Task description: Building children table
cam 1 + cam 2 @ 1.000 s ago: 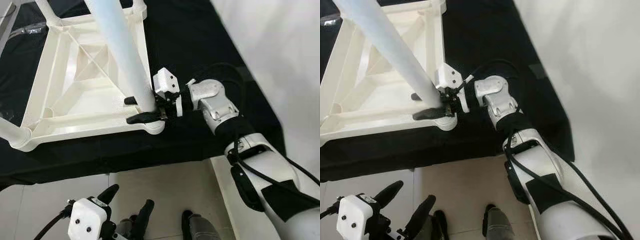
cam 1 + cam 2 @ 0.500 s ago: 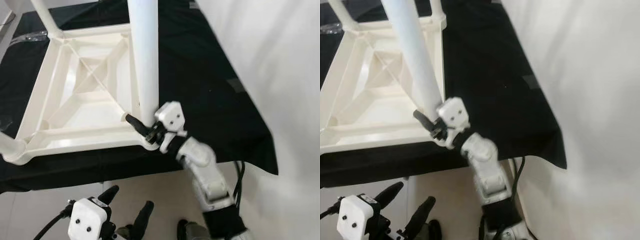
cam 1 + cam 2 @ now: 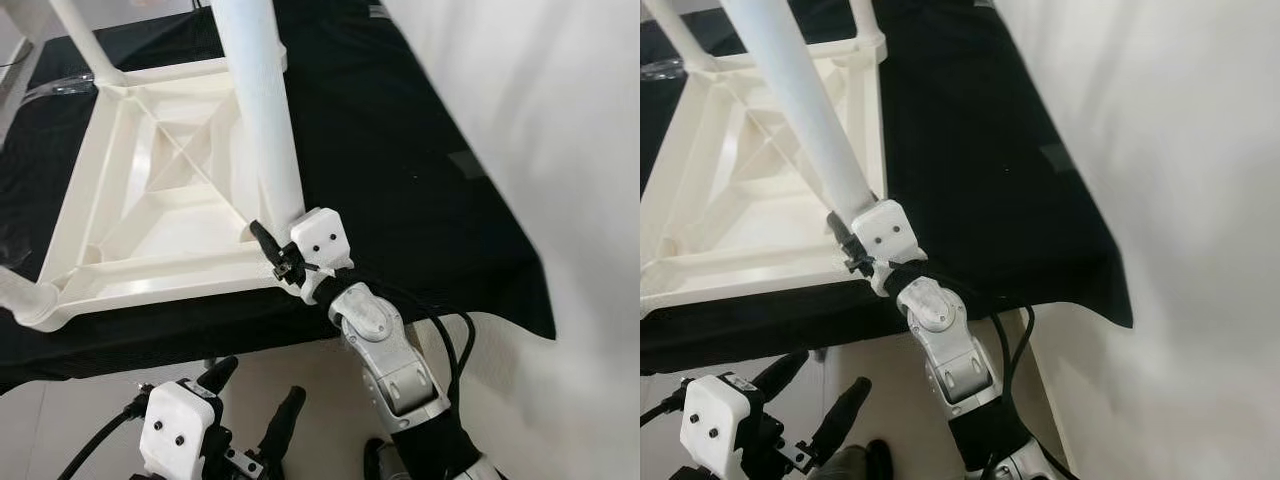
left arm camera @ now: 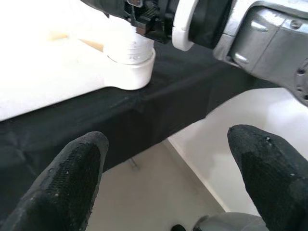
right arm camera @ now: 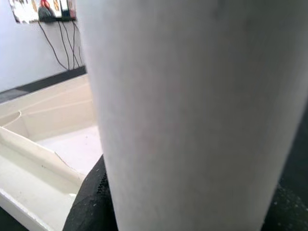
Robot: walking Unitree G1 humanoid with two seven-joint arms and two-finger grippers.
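Note:
A white plastic children's table top [image 3: 150, 210] lies upside down on a black-covered surface [image 3: 400, 150], ribs facing up. A white tube leg [image 3: 258, 110] stands in its near right corner socket [image 4: 129, 67]. My right gripper [image 3: 278, 255] is shut on the base of this leg, just above the socket; the leg's white wall [image 5: 192, 115] is very close in the right wrist view. Another leg [image 3: 85, 40] stands at the far left corner. My left gripper [image 3: 250, 410] hangs open beyond the surface's front edge, over the tiled floor, with nothing between its fingers [image 4: 67, 178].
The black cloth [image 3: 970, 150] drapes over the front and right edges of the surface. A pale wall [image 3: 560, 120] runs close on the right. Light floor tiles [image 3: 80, 400] lie in front.
My right arm has swung from the right side to the front of the table corner, still gripping the leg. The leg's tilt has shifted. The left gripper stays beyond the front edge.

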